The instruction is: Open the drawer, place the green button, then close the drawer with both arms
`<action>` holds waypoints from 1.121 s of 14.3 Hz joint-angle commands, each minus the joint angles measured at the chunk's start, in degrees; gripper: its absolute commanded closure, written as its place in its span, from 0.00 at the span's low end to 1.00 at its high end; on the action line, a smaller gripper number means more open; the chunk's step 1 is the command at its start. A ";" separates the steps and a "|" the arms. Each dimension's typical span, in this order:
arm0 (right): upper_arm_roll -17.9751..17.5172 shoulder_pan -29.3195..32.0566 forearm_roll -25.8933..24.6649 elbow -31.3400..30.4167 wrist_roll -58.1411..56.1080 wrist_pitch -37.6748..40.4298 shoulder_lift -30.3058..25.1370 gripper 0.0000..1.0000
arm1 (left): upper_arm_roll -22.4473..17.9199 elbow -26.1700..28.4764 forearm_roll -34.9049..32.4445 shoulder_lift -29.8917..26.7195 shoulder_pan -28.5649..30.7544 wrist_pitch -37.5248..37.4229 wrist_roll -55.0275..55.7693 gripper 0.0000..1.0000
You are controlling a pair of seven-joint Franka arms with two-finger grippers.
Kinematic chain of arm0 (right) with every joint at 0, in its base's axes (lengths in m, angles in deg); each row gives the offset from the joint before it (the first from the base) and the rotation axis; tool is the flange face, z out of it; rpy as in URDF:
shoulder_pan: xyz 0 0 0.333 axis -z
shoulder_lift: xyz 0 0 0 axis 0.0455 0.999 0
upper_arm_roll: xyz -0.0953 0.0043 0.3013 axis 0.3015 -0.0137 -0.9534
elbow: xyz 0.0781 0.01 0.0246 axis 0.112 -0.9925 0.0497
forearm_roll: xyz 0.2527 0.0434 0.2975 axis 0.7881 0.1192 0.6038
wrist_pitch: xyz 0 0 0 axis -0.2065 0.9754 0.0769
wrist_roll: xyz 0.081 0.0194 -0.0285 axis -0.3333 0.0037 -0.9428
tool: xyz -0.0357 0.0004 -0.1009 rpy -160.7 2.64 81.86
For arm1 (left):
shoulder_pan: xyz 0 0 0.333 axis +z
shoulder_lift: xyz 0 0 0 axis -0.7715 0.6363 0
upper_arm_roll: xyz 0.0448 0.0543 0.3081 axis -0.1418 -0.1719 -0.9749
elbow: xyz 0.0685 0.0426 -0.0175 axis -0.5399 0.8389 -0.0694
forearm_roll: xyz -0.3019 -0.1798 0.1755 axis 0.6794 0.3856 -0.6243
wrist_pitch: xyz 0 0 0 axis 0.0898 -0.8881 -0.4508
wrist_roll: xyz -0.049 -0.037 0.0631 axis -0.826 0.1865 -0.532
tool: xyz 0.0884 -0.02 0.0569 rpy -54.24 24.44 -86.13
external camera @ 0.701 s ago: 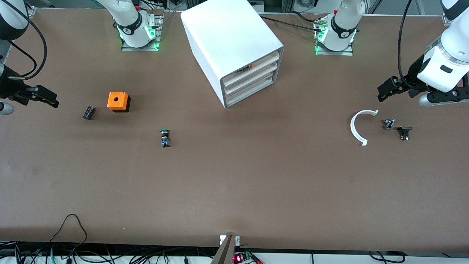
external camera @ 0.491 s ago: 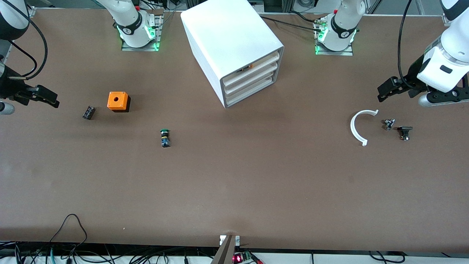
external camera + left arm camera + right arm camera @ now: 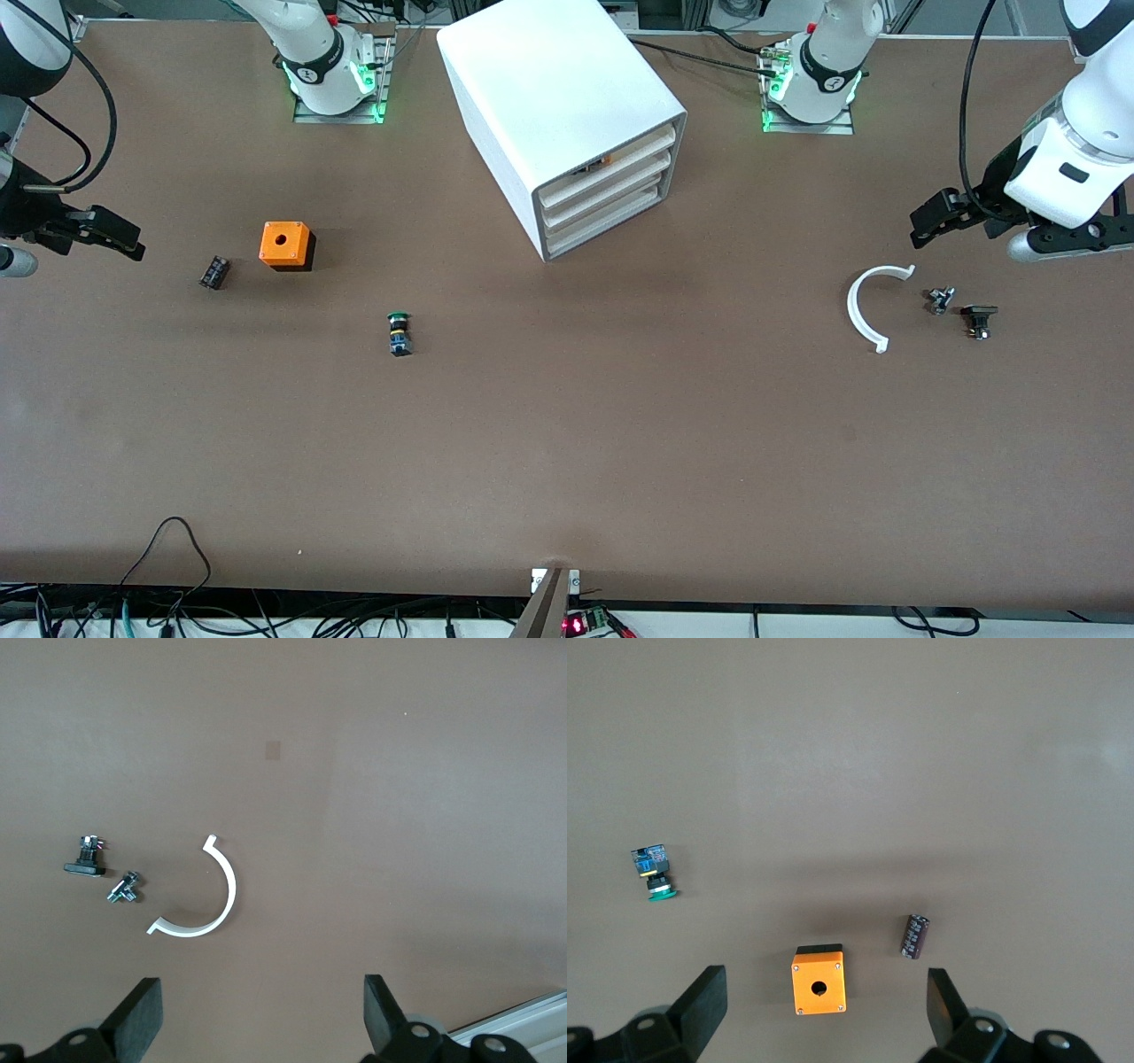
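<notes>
Button [image 3: 399,333] lying on its side on bare surface [image 3: 567,443], nearest the front camera, well apart from both grippers. Farther back, orange cube [image 3: 285,245] and small dark cylinder [image 3: 213,271] toward right arm's end. Right gripper [image 3: 111,235] up over that end, fingers wide, empty. Left gripper [image 3: 939,214] raised above white arc [image 3: 866,306], fingers wide, empty. Farthest, cabinet [image 3: 558,115], lowest drawer [image 3: 602,228] shut.

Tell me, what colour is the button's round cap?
Green; the button shows it best in the right wrist view.
</notes>
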 commanded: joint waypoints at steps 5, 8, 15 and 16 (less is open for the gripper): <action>0.04 -0.40 1.91 0.38 -0.15 -0.44 2.52 0.00 | 0.75 -1.32 1.31 2.87 -0.19 -2.46 -0.84 0.00; -0.23 -0.58 5.86 0.29 -0.05 -3.07 5.76 0.00 | 1.98 0.51 1.65 8.84 -1.24 -2.55 -1.53 0.00; -0.40 -8.64 6.84 -0.06 0.29 -11.58 12.62 0.00 | 2.25 7.89 21.13 21.41 -7.47 4.90 -3.20 0.00; -0.40 -10.32 6.84 -0.24 2.12 -13.60 13.93 0.00 | 2.25 9.30 25.17 23.34 -8.27 6.66 -4.86 0.00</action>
